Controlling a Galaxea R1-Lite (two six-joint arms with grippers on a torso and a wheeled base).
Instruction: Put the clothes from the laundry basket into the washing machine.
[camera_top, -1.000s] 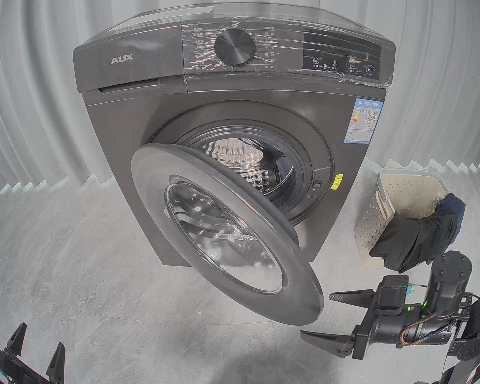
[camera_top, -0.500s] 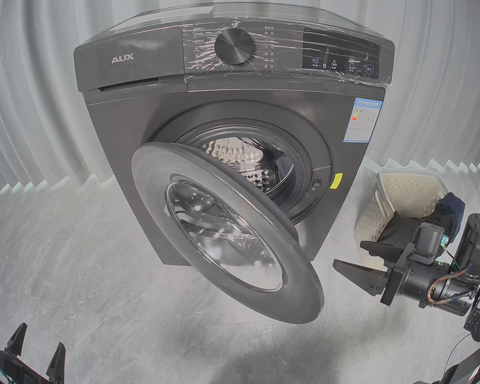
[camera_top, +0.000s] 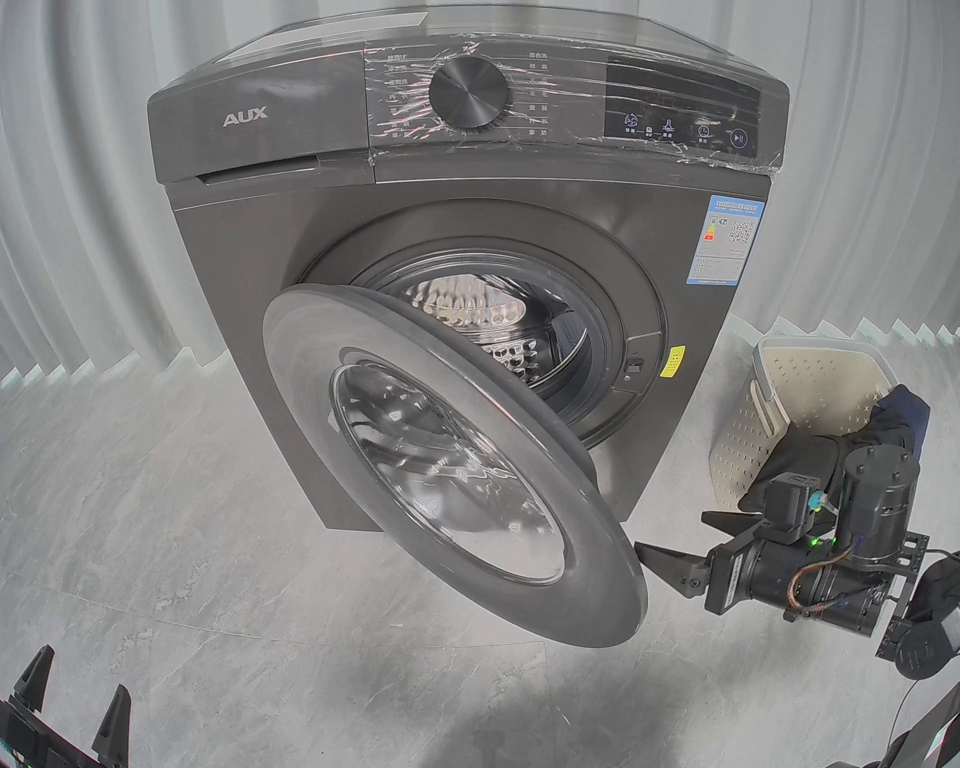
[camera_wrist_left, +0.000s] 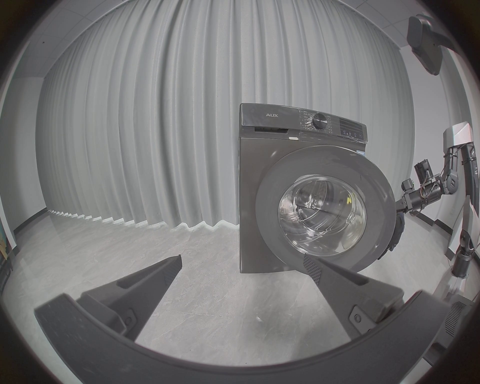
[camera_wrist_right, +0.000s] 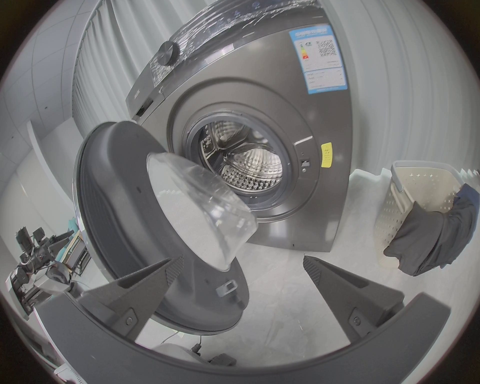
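At the lower left corner of the head view, the left gripper (camera_top: 75, 700) sits low over the grey tiled floor (camera_top: 150, 500), its two dark fingers spread apart with nothing between them. At the lower right, the right gripper (camera_top: 672, 534) points toward the frame's left, its fingers also spread and empty. Its tips are just beside the lower right rim of the washing machine's door (camera_top: 600, 560); whether they touch the rim cannot be told.

The round door, with a clear bulging window, hangs partly open and fills the middle of the frame. Behind it stands the grey front-loading washing machine (camera_top: 250, 240), whose steel drum (camera_top: 470, 305) is lit inside.

The clothes are in the cream perforated laundry basket (camera_top: 800, 375), which stands on the floor at the right of the frame, near the machine's right side and behind the right arm. A black garment (camera_top: 800, 460) droops over the basket's front rim, and a dark blue piece (camera_top: 915, 405) lies against it at the basket's right edge. A pale pleated curtain (camera_top: 80, 200) closes the background.
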